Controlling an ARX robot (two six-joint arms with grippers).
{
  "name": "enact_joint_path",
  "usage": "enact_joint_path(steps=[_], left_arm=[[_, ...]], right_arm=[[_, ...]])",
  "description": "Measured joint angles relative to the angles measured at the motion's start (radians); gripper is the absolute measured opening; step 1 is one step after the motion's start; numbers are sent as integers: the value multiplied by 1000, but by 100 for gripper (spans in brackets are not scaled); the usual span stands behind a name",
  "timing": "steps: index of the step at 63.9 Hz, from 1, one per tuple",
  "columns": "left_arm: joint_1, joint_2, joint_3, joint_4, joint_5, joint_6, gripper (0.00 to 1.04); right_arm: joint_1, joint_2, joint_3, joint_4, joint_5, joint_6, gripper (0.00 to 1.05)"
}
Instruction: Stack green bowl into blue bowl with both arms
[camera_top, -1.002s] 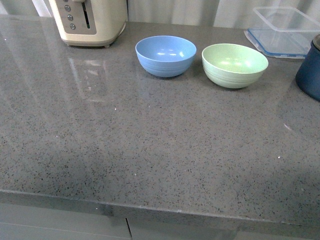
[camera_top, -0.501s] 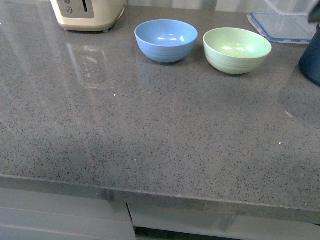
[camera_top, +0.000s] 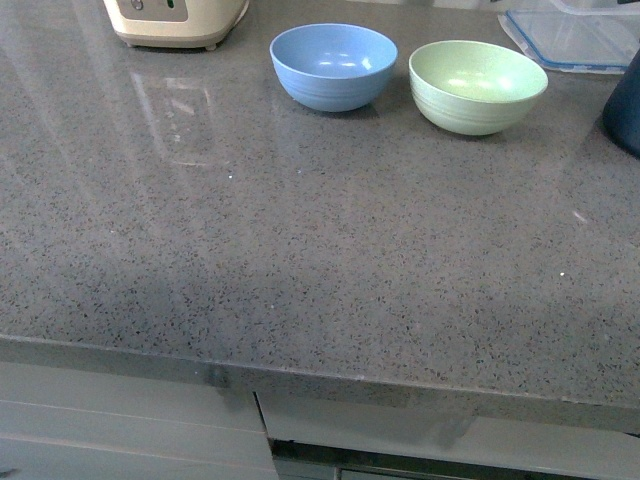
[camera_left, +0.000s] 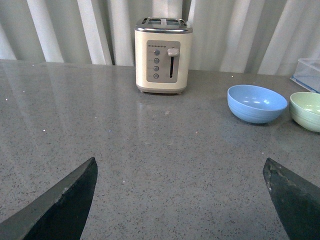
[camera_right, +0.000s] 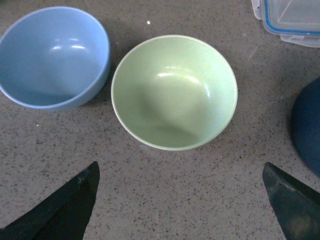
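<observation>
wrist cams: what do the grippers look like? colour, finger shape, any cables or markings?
Only the fingers show, and only in the wrist views. The left gripper has two near-black matte fingers, flat wedges tapering to a point. The right gripper looks the same, with dark pointed wedges at both edges. No cables, markings or labels are visible. The front view shows neither arm.

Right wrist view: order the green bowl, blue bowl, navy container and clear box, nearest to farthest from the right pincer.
1. green bowl, straight ahead of the right pincer.
2-3. blue bowl and navy container, opposite sides, too close to call.
4. clear box, beyond the navy container.
</observation>
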Motion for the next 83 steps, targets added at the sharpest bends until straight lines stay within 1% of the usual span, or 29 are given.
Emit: enact_joint_path(steps=[12, 37, 62, 83], left_arm=[[0, 0, 0, 0, 0, 0, 98], [0, 0, 0, 0, 0, 0, 98], [0, 0, 0, 0, 0, 0, 98], [0, 0, 0, 0, 0, 0, 98]], right_arm=[[-39, 100, 40, 35, -21, -28, 95], [-97, 225, 145, 36, -63, -84, 95], [-128, 364, 315, 5, -76, -144, 95], [-143, 433, 362, 2, -69, -160, 95]])
